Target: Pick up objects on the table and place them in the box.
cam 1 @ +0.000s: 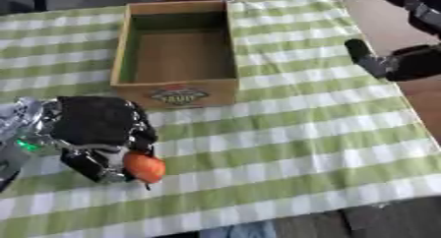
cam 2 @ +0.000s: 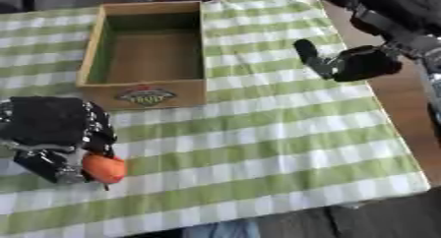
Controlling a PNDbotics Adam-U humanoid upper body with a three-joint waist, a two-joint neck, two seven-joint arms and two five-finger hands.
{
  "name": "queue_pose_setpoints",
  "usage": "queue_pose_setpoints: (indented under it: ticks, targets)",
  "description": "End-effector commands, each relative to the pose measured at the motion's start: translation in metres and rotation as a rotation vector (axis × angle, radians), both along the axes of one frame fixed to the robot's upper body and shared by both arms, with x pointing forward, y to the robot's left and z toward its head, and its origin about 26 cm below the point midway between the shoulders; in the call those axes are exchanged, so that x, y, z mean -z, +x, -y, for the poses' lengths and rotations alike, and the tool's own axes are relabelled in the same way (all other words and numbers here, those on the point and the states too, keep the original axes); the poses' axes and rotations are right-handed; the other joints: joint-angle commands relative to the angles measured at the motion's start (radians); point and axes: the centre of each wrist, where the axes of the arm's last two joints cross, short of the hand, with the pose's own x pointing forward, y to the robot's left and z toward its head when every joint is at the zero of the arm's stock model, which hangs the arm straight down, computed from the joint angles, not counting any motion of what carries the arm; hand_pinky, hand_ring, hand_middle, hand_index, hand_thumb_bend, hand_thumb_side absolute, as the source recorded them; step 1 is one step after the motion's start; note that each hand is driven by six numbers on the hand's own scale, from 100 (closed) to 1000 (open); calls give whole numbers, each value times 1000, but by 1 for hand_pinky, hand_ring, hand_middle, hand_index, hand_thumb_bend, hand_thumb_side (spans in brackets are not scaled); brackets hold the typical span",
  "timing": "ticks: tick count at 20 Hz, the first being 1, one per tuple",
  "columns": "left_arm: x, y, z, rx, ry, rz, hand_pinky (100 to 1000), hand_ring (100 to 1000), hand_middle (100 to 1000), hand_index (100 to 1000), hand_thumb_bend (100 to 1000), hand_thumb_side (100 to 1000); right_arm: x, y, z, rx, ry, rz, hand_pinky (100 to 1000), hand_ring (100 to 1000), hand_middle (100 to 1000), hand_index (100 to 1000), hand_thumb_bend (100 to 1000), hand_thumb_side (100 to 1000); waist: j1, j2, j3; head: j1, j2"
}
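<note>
Your left hand (cam 1: 99, 133) sits at the near left of the table (cam 1: 293, 133), its fingers (cam 1: 95, 163) curled round one orange, rounded object (cam 1: 144, 167), the only loose item in sight. The object is held at the lower front of the hand, just above the green-and-white checked cloth (cam 2: 258, 148), near the cloth's front edge.

One box (cam 1: 176, 92) stands beyond your left hand, a little to its right, open at the top, with wooden walls and a printed label (cam 1: 178, 96) on its near wall. Nothing shows inside it; only its bare brown floor and shaded inner walls are visible. The box's near wall is close to your left hand but apart from it, and its far wall lies near the cloth's far edge.

Your right hand (cam 2: 344, 62) hangs at the right, over the cloth's right border and the bare wooden table edge (cam 2: 405, 99), well apart from the box. One of its fingers (cam 2: 307, 52) points out towards the box; whether the rest are open or curled you cannot tell.

Between the box, your two hands and the near edge, a broad stretch of checked cloth lies open across the middle and right of the table.
</note>
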Motion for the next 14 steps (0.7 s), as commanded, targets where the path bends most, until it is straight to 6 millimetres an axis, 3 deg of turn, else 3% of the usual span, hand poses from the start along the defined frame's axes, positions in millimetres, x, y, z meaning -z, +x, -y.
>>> queue_pose_setpoints:
  ticks: [1,8,14]
  targets:
    - [-42,-4,-16,54,154,64,484,433,409,577,100,265,-9,-4,3,-3,-17,22,795,818,825,966,100,395,3,-21,-3,-5,-11]
    - [-86,13,-32,-68,0,127,495,443,419,580,100,259,-4,-2,0,-22,-30,-3,793,819,823,967,100,419,9,-27,-12,-2,-12]
    - [-100,44,-33,-134,-64,151,503,453,429,592,100,255,-4,-2,-3,-40,-38,-12,793,818,823,966,100,422,14,-27,-28,14,-8]
